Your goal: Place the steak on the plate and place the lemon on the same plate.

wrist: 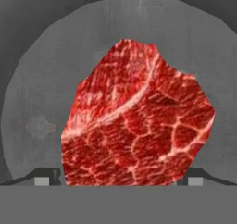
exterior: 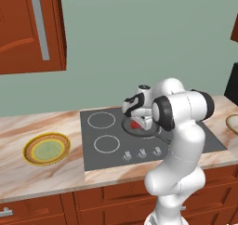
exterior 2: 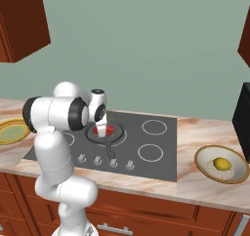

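Landmark: the dark grey frying pan, round, sitting on the black glass cooktop.

Steak, a small irregular bright-red chunk of raw meat with pale marbling, lies in the pan, about at its middle. Also seen as a red patch under the hand in the left base view and the right base view.

Gripper, two dark fingers on the white arm, hangs directly over the pan, pointing down. Fingertips stand one on each side of the steak's lower edge in the hand view, jaws spread narrower than the meat at its widest. Not yet clamped. Whether the tips touch the pan floor, cannot tell.

Round shallow plate, yellow-orange ringed rim, pale green centre, sits on the marble counter well left of the pan, past the cooktop's edge. Small yellow oval lemon rests in a pale tan dish on the counter well right of the pan.

Judgement: step in hand is the steak grasp. To do it well:
- keep the meat centred between the fingers;
- go low enough to catch its sides, not skim the top;
- close gently; the chunk is irregular and may twist;
- lift straight up clear of the pan's rim before swinging left to the plate.
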Robot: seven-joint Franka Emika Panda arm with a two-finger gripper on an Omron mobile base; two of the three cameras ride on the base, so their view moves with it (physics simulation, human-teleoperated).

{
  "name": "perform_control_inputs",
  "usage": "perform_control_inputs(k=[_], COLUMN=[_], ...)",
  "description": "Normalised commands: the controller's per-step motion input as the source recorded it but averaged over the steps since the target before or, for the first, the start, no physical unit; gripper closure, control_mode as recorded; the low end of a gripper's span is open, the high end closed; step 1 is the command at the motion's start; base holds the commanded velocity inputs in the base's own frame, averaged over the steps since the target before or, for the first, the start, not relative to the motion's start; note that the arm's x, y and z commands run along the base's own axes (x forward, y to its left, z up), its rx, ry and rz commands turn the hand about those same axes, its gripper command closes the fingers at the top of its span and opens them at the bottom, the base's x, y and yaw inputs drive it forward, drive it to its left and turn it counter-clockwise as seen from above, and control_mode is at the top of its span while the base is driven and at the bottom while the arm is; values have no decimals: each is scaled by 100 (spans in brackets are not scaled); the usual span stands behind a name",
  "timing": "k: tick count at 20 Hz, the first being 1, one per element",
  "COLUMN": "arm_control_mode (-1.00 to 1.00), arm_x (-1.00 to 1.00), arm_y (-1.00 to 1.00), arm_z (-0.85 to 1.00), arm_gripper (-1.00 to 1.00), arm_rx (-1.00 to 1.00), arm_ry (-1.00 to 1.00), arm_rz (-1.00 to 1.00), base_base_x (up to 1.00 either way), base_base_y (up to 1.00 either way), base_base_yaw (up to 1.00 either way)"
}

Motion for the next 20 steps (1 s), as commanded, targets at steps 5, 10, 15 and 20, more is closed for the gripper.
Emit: perform_control_inputs(k=[5,10,15,20], arm_control_mode=[-100,-100,-100,-100], arm_x=[4,3,-3,-14], arm_y=[1,0,9,3], arm_z=[-16,-16,-31,-26], arm_gripper=[-100,-100,100,100], arm_rx=[0,0,0,0], arm_ry=[5,4,5,8], arm_rz=[-7,-5,-6,-8], base_base_x=[0,0,0,0], base_base_y=[0,0,0,0], base_base_yaw=[0,0,0,0])
